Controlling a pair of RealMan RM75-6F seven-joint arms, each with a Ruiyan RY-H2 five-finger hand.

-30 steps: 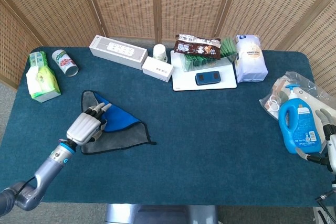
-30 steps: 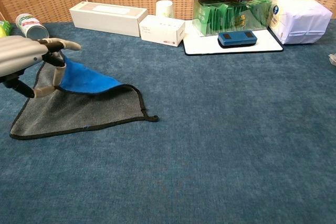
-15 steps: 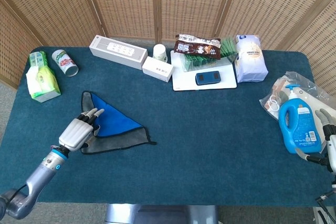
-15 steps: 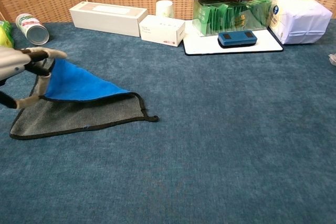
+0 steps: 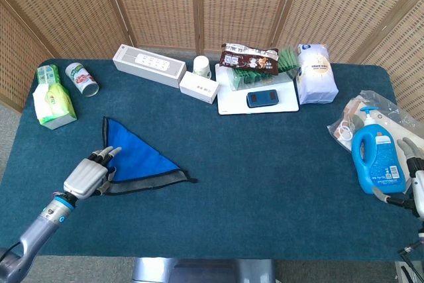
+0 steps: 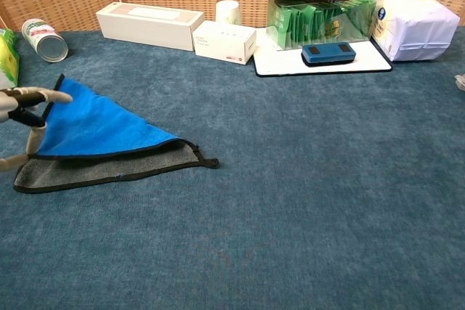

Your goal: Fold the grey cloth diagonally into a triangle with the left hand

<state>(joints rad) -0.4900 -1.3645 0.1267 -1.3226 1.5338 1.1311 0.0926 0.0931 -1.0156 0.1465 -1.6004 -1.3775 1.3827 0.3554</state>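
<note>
A dark teal, carpet-like cover spreads over the table (image 5: 265, 183), and behind it stands a folding screen (image 5: 218, 4) of woven cane panels in wooden frames; pale floor shows past the table's left end.

At the far left edge lie a green tissue pack (image 5: 52, 97) and a tipped can (image 5: 82, 79). Nearer the front, the left hand (image 5: 88, 175) holds the left corner of the grey cloth (image 5: 136, 164), its fingers drawn together and pinching the edge between thumb and fingertips (image 6: 45, 96). The cloth lies on the left front part of the cover, its blue face turned up as a triangle with a strip of grey showing along the lower edge.

Along the back run a long white box (image 5: 148, 65), a small white cup (image 5: 202, 65) and a smaller white box (image 5: 199, 87). A white tray (image 5: 228, 103) carries green packets (image 6: 320, 23), a brown snack bag (image 5: 250, 58) and a dark blue device (image 5: 264, 99), with a white bag (image 5: 315, 73) just beside it.

At the right edge a blue detergent bottle (image 5: 375, 160) lies on crinkled clear plastic (image 5: 391, 116). The right hand (image 5: 414, 170) is only partly in frame there, seemingly empty with fingers apart.
</note>
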